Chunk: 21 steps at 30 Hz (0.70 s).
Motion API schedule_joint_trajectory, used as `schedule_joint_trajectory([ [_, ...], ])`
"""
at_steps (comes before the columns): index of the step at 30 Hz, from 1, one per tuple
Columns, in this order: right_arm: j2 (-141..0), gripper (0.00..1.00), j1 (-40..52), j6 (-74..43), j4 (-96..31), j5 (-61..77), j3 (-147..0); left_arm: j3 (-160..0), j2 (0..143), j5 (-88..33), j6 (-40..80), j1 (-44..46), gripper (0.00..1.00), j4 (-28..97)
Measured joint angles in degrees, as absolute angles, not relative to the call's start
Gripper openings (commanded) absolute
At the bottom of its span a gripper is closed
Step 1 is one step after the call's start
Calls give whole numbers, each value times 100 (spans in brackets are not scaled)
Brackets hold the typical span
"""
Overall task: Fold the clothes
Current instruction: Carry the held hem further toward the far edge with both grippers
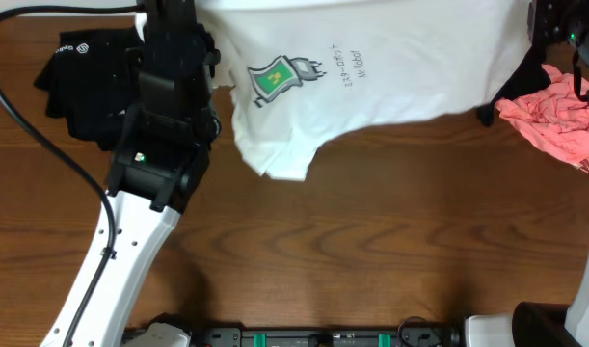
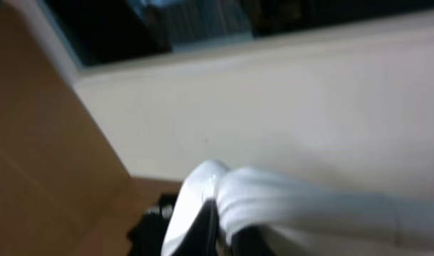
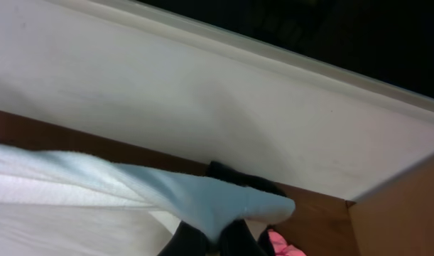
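The white T-shirt (image 1: 371,77) with a green-and-black chest print (image 1: 280,77) is held up in the air above the far side of the table, its lower part hanging down. My left gripper (image 2: 220,231) is shut on one white edge (image 2: 288,203) of the shirt at the far left. My right gripper (image 3: 220,238) is shut on the other white edge (image 3: 202,199) at the far right. A black garment (image 1: 87,82) lies at the far left, and it also shows in the left wrist view (image 2: 149,224). A pink garment (image 1: 554,120) lies at the right, beside a black piece (image 1: 511,96).
The brown wooden table (image 1: 371,251) spreads in front of the shirt. The left arm (image 1: 149,173) reaches up along the left side. A black cable (image 1: 43,135) runs over the left of the table. A white wall (image 3: 202,107) stands behind the table's far edge.
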<state>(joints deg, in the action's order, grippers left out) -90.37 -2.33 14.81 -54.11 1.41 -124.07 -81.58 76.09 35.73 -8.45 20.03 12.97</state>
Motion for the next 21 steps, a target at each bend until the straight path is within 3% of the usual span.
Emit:
schedule_joint_trajectory([
  [12,-9190,1,-244,1656,-4803,320,-12407,-8864,7605,3011,-1066,1603,6,631],
  [21,-9194,1,-211,1726,-4812,589,-12407,-9207,7454,2818,-1350,1422,6,3041],
])
